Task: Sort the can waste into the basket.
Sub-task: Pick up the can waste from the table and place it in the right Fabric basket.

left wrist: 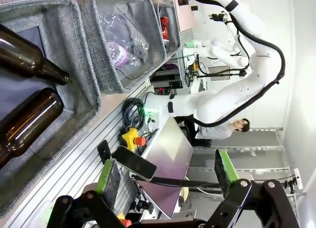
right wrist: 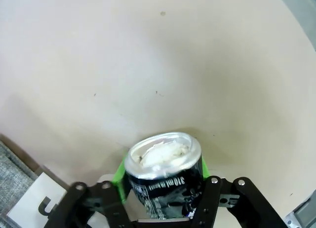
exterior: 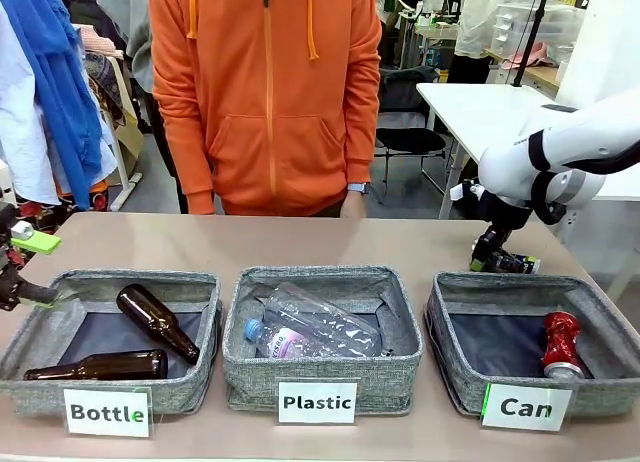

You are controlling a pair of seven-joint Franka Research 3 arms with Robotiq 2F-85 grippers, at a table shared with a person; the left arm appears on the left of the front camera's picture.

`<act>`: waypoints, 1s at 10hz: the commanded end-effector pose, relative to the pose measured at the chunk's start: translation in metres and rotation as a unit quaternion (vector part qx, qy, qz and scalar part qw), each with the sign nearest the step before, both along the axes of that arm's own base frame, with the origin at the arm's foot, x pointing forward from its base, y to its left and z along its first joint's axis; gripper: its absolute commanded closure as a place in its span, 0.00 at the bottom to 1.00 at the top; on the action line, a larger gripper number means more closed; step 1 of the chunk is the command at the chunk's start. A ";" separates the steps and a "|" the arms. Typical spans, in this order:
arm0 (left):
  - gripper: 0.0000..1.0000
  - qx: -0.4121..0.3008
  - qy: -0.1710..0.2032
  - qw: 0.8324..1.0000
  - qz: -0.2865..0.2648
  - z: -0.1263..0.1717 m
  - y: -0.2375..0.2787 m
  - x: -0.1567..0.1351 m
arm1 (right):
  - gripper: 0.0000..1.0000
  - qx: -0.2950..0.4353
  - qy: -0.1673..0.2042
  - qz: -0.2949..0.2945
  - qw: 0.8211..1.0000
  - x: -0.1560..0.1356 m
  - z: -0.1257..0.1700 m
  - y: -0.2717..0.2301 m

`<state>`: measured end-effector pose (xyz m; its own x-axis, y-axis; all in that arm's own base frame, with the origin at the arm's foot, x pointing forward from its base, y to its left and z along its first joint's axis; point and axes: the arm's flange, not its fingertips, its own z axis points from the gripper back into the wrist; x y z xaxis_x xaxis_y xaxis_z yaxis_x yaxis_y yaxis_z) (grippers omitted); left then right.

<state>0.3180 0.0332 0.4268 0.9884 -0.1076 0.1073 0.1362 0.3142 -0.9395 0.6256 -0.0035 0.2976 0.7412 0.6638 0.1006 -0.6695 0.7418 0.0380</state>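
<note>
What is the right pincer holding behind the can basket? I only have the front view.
Observer: The right pincer is shut on a black can with white print, a green pad on each side.
Operator: Which way does the can face?
Observer: Its silver top faces the wrist camera, and the rim looks squashed oval.
Operator: And the left pincer?
Observer: The left pincer is open, with nothing between its pads.

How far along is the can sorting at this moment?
Done: the red can lies in the "Can" basket. In hand: the right gripper is shut on the black can, behind that basket, still on the table. Left: dropping it in. The left gripper is open, idle.
</note>
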 end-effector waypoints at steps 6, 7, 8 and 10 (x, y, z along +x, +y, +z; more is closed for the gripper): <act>0.00 -0.005 0.000 1.000 -0.001 0.004 0.000 -0.003 | 1.00 -0.005 -0.017 -0.007 1.000 0.000 0.024 0.002; 0.00 -0.005 0.000 1.000 -0.001 0.004 0.000 -0.003 | 1.00 -0.010 -0.044 -0.014 0.999 -0.012 0.046 0.002; 0.00 -0.005 0.000 1.000 -0.001 0.004 0.000 -0.003 | 1.00 -0.017 -0.069 -0.023 0.997 -0.027 0.072 0.003; 0.00 -0.005 0.000 1.000 -0.001 0.004 0.000 -0.003 | 1.00 -0.036 -0.093 -0.052 0.994 -0.066 0.128 0.008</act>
<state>0.3177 0.0329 0.4280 0.9879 -0.1091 0.1099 0.1392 0.3137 -0.9393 0.5935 -0.0015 0.4115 0.7493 0.6287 0.2082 -0.6264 0.7748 -0.0852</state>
